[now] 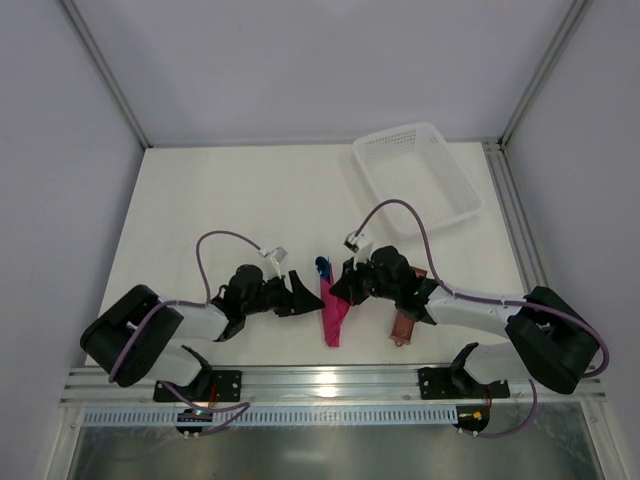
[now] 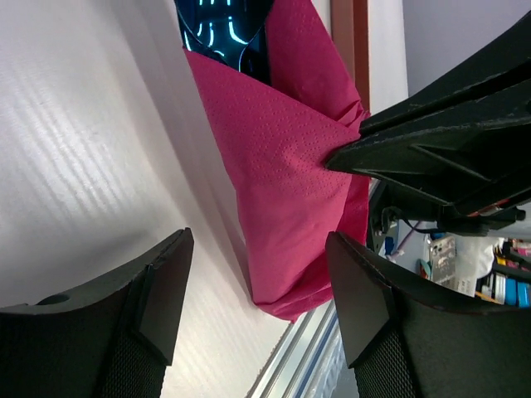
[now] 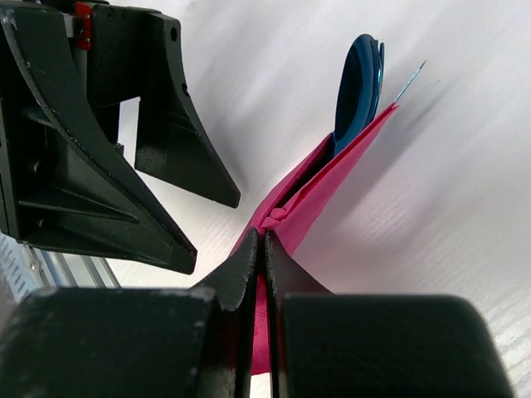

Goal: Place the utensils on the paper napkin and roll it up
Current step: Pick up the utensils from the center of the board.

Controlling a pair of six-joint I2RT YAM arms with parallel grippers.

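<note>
- The paper napkin (image 1: pixel 333 310) lies folded into a narrow strip on your worktop (image 1: pixel 220 200), near the front rail, between the arms.
- The white mesh basket (image 1: pixel 395 134) sits far right, well apart.
- Your right hand (image 3: pixel 265 240) is pinched closed on the napkin's fold.
- Your left hand (image 2: pixel 257 249) stands wide, just beside the napkin.
- The blue utensils (image 3: pixel 357 83) poke out of the napkin's far end.

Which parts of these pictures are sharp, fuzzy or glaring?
Top view: even light, one glare spot on the metal rail. Left wrist view: the napkin is sharp, its dotted texture showing, while the fingers of the left gripper look softer. Right wrist view: the right gripper blurs up close; the napkin casts a soft shadow on the table.
</note>
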